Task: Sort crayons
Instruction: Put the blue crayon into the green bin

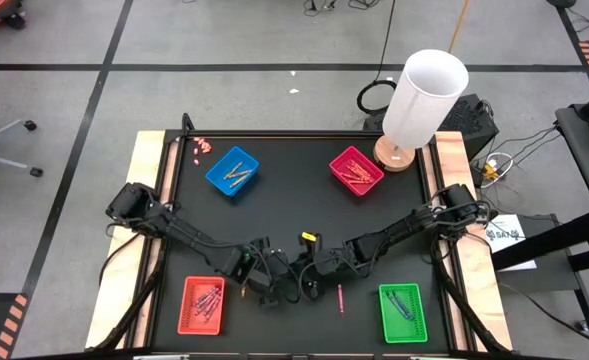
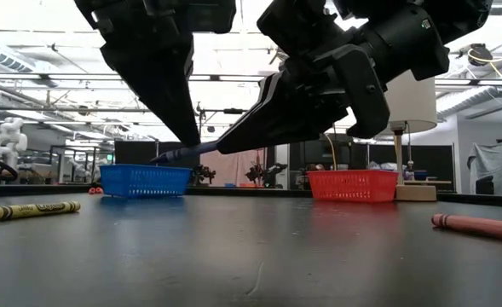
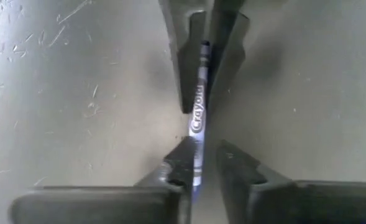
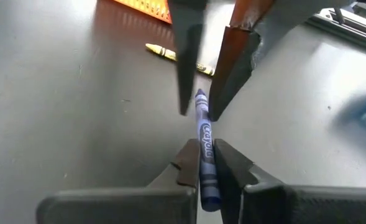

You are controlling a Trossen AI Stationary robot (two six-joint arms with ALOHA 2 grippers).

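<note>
A blue crayon [image 4: 204, 134] hangs above the table near its middle, between my two grippers, which meet tip to tip. My right gripper [image 4: 202, 152] comes in from the right, nearly level, and is shut on the crayon. My left gripper [image 3: 201, 152] points steeply down from the left. It is a little open, with its fingers on either side of the crayon's pointed end [image 4: 199, 96]. In the low view the crayon [image 2: 182, 153] sticks out leftward past the dark fingers. My right gripper pinches the crayon's wrapped shaft [image 4: 205, 155] between its two fingers, which lie along it; the blunt end reaches back between them. The crayon is lifted clear of the table, nearly level, tip pointing away. My left gripper: a gap shows beside the crayon [image 3: 198, 143]; whether one finger touches it, I cannot tell.
Four trays holding crayons stand on the black mat: blue [image 1: 232, 172] far left, magenta [image 1: 356, 170] far right, red [image 1: 202, 305] near left, green [image 1: 404, 312] near right. A pink crayon [image 1: 340, 298] and a yellow one [image 2: 29, 210] lie loose. A white lamp [image 1: 419, 105] stands at the far right.
</note>
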